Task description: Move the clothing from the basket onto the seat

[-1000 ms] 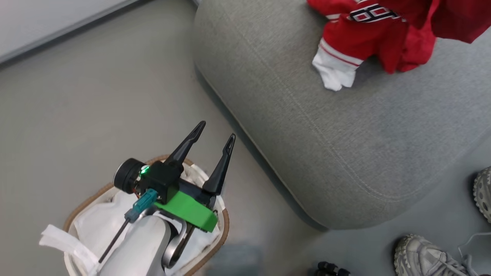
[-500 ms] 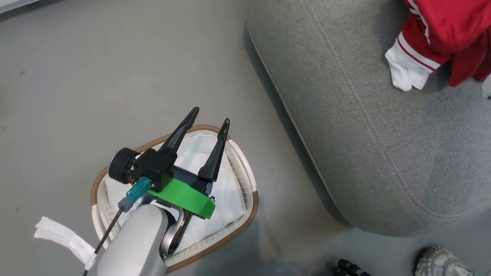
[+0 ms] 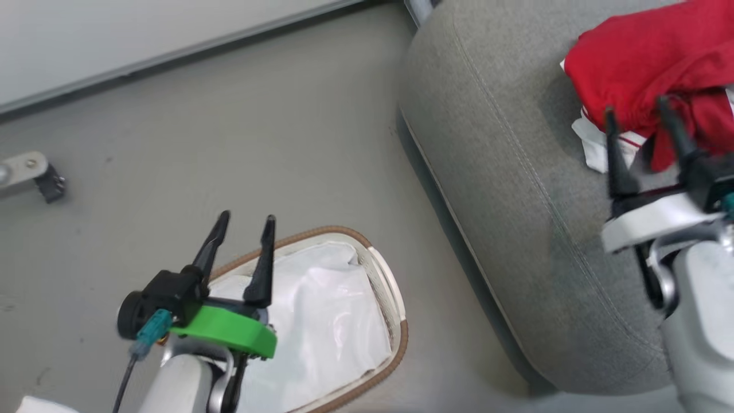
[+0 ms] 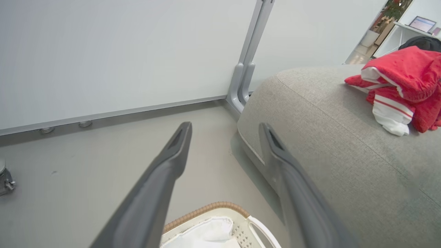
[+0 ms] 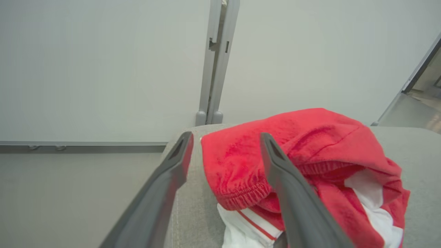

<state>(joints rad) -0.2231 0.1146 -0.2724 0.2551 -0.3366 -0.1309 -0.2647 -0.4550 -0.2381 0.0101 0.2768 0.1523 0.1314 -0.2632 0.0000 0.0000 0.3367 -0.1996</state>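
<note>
Red clothing (image 3: 636,63) sits piled on the seat (image 3: 516,229) at 2 o'clock. The right gripper (image 3: 635,106) is spread wide at the pile's near edge, holding nothing; we can't tell if it touches. The left gripper (image 3: 246,216) is also spread and empty above the basket (image 3: 321,232) at 6 o'clock, where we see white lining (image 3: 327,321), no red. We judge the drop done: lift the right arm first, then back it toward 5 o'clock, fingers apart, so no tip drags cloth off.
</note>
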